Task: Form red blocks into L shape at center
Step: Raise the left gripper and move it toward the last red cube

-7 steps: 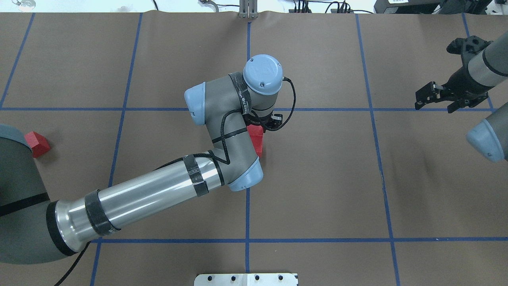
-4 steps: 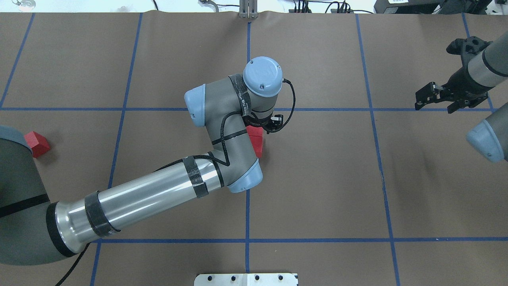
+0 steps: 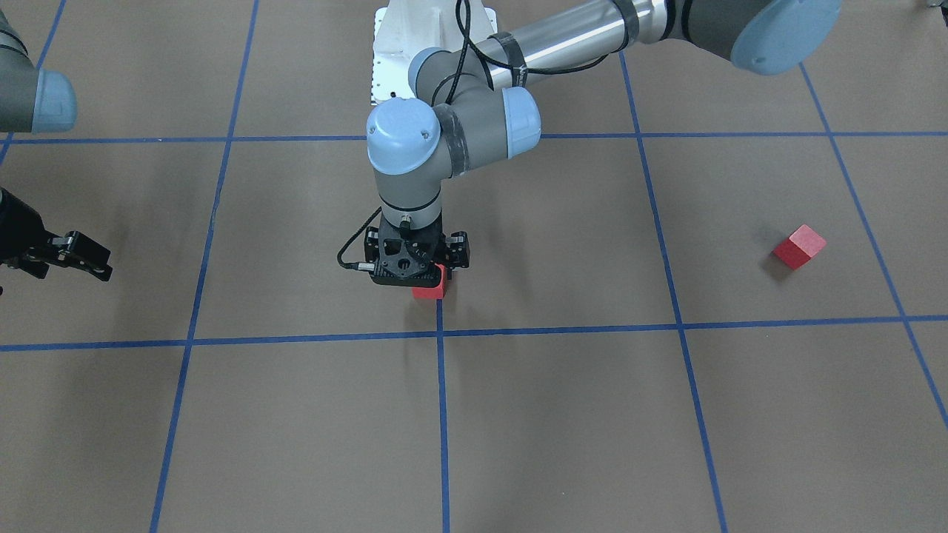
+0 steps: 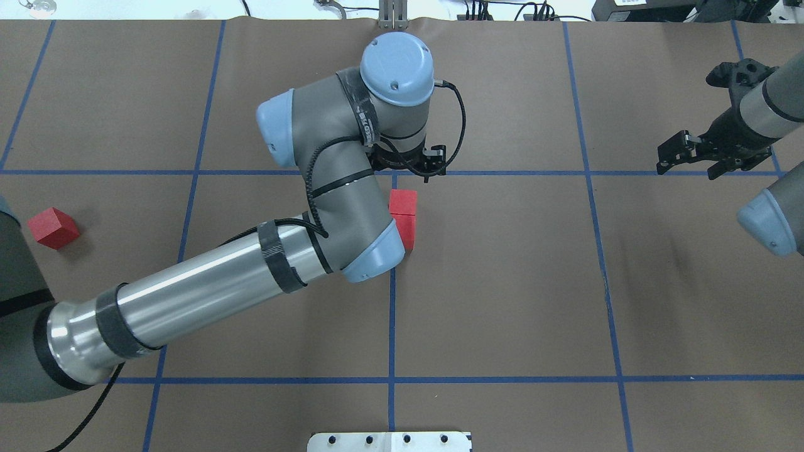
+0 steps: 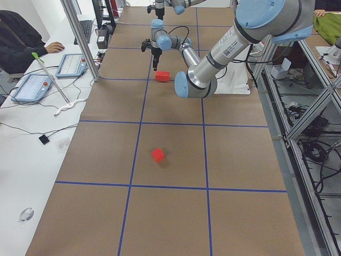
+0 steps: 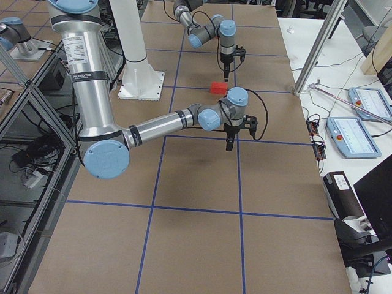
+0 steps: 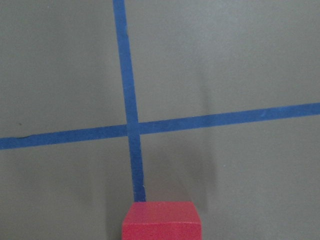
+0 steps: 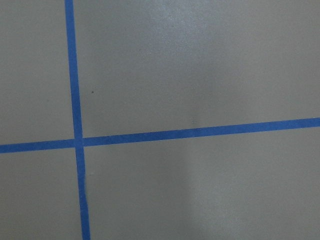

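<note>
Two red blocks touch in a short line just right of the middle tape line: the far one (image 4: 402,202) shows fully, the near one (image 4: 408,233) is partly under my left arm's elbow. Facing the robot, I see only one of the pair (image 3: 429,287). The third red block (image 4: 53,227) lies alone far to the left. My left gripper (image 3: 412,260) hangs open above the tape crossing (image 4: 394,172), just beyond the pair, holding nothing. The left wrist view has a block (image 7: 161,220) at its bottom edge. My right gripper (image 4: 686,171) is open and empty at the far right.
Brown paper with blue tape squares covers the table (image 4: 502,282). The white base plate (image 4: 389,441) sits at the near edge. My left forearm (image 4: 188,295) slants across the left-centre squares. A person and tablets (image 5: 32,80) are at the side bench.
My left gripper has lifted straight up, off the block pair, so the far block now shows fully. The blocks and the right arm have not moved.
</note>
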